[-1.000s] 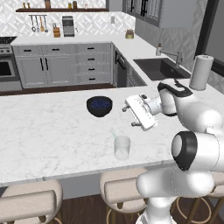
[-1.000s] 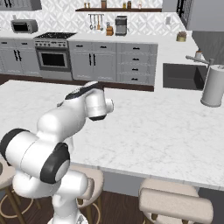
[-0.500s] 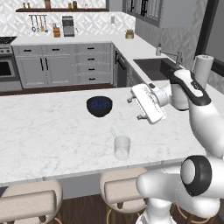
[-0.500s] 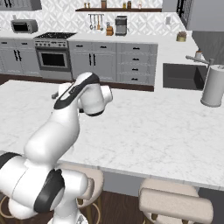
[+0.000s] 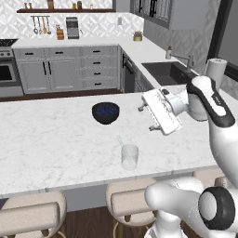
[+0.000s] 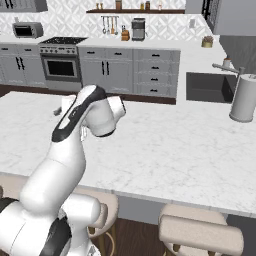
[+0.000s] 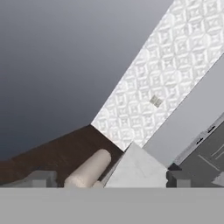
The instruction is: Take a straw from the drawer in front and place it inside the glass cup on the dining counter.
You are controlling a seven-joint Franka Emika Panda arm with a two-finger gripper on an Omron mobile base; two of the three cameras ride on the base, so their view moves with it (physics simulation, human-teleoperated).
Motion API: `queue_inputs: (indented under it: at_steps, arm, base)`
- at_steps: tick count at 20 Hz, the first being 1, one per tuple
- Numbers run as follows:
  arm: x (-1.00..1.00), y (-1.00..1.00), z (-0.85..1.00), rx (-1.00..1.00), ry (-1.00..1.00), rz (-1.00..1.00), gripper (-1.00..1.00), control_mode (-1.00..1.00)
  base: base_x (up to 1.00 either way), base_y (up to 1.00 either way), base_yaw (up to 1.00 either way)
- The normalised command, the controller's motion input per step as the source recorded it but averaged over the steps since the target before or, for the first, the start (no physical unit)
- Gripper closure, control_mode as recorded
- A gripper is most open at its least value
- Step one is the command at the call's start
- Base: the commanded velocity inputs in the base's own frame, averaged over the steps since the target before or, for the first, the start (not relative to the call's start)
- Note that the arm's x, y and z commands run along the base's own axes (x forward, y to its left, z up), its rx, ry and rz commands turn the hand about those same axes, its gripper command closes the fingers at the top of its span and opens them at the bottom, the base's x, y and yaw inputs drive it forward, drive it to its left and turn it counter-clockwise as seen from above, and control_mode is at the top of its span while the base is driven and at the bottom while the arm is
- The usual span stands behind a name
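Observation:
The glass cup stands upright near the front edge of the dining counter. The straw is in it, leaning left, its thin pale top poking above the rim. My gripper hovers above the counter, up and to the right of the cup and apart from it. It points left and is open, with nothing between its fingertips. In the hand view the gripper looks out at a wall and floor. I cannot tell which grey drawer at the back is the task's drawer.
A dark blue bowl sits on the counter behind the cup. A white paper-towel roll stands at the right beside the sink. Beige stools line the near edge. My arm hides the cup in the right base view.
The arm has risen and swung right, carrying the open gripper slightly up and away from the cup. The straw stays in the cup.

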Motion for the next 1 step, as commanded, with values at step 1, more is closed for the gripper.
queue_inputs:
  at_steps: [1]
  arm:
    - [-0.15, 0.00, -0.05, -0.01, 0.00, 0.00, -1.00, -1.00]
  base:
    - [0.00, 0.00, 0.00]
